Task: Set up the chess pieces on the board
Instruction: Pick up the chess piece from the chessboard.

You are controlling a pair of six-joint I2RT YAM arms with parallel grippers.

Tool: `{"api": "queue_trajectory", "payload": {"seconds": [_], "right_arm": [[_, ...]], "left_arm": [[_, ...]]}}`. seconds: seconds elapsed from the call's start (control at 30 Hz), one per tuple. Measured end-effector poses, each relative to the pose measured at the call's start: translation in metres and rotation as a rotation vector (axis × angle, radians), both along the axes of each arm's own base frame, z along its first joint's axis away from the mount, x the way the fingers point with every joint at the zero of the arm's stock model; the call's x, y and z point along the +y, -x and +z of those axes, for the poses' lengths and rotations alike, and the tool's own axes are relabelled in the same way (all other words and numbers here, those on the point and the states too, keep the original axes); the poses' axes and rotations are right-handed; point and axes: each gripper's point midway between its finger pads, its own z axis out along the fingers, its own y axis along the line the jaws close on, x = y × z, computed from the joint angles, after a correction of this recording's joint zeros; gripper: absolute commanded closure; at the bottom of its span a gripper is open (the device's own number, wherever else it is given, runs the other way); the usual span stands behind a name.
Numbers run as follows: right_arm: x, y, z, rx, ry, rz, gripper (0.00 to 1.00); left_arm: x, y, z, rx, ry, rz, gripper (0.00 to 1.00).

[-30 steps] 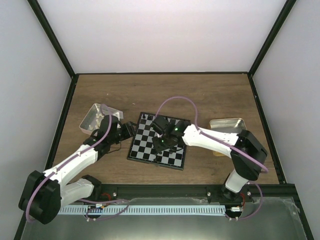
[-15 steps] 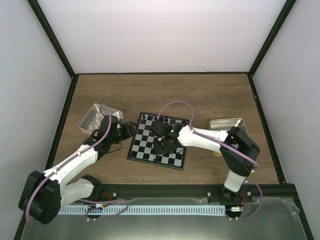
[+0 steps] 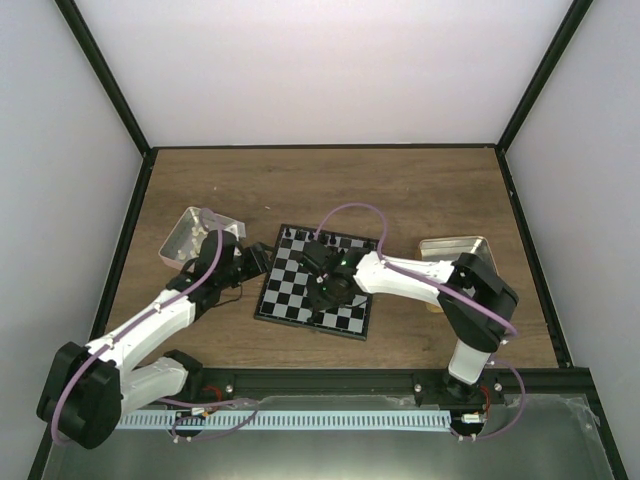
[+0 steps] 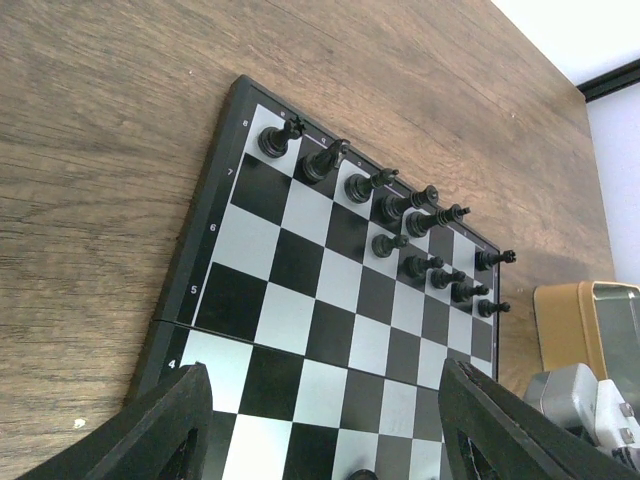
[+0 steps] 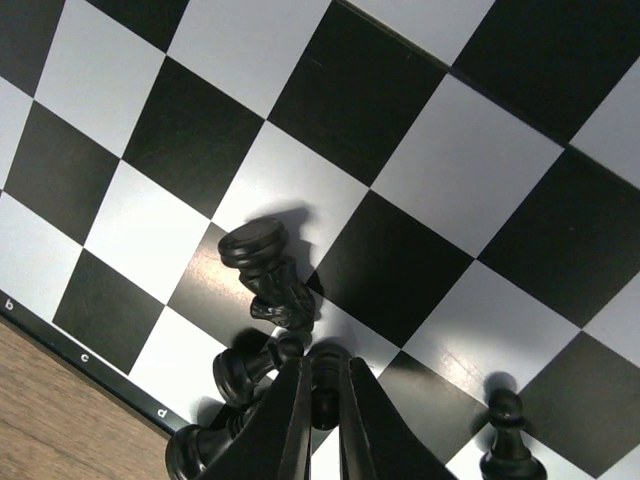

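R gripper point(image 5: 322, 372) pinched tight on a tiny black piece point(image 5: 324, 392) nr the board's lettered edge, others just beside. L gripper point(image 4: 322, 400) spread wide over board point(image 4: 290, 265): black/silver squares, thin dark rim, flat on wood table point(image 3: 400, 190). Glossy black chess pieces point(image 4: 318, 163) stand along far edge

Board point(image 4: 300, 265) black-silver checkered; chess pieces point(image 4: 400, 207) black.
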Motion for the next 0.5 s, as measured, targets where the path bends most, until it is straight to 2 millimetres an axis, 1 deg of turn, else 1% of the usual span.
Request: {"api": "queue_trajectory", "payload": {"seconds": [0.17,0.27,0.4,0.43,0.5], "right_arm": [[-0.004,-0.006,0.004,-0.029,0.028,-0.020,0.96],[-0.004,-0.017,0.015,-0.070,0.040,-0.036,0.96],[0.008,-0.046,0.041,-0.141,0.006,-0.068,0.96],[0.012,-0.057,0.048,-0.162,-0.004,-0.081,0.96],[0.017,-0.077,0.054,-0.191,-0.016,-0.098,0.96]], "left_arm": [[0.000,0.000,0.003,-0.008,0.003,0.002,0.36],[0.001,0.000,0.005,-0.014,0.003,0.005,0.36],[0.003,0.000,0.006,-0.020,-0.002,0.014,0.36],[0.005,0.000,0.007,-0.022,-0.004,0.019,0.36],[0.006,0.000,0.008,-0.027,-0.007,0.024,0.36]]}}
